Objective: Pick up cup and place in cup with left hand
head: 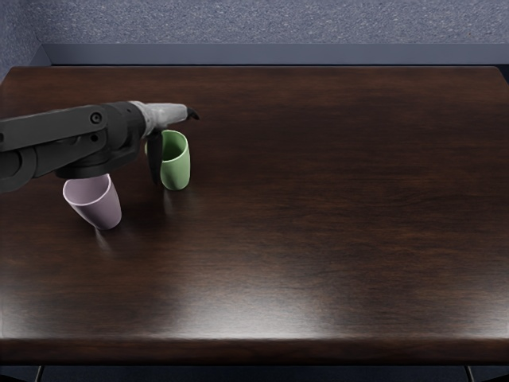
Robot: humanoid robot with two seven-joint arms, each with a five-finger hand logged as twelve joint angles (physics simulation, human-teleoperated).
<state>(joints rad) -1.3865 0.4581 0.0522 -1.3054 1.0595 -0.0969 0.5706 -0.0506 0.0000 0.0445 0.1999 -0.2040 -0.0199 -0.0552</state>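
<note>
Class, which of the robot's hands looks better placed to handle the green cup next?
Left, I'd judge: the left hand is right at the green cup, while no right arm shows.

Dim room, pale glare low on tabletop

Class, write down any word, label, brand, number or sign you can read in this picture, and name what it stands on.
There are none to read. No lettering shows on the green cup, the pale pink cup, the dark left arm or the wooden table. The sides turned away from view cannot be checked.
</note>
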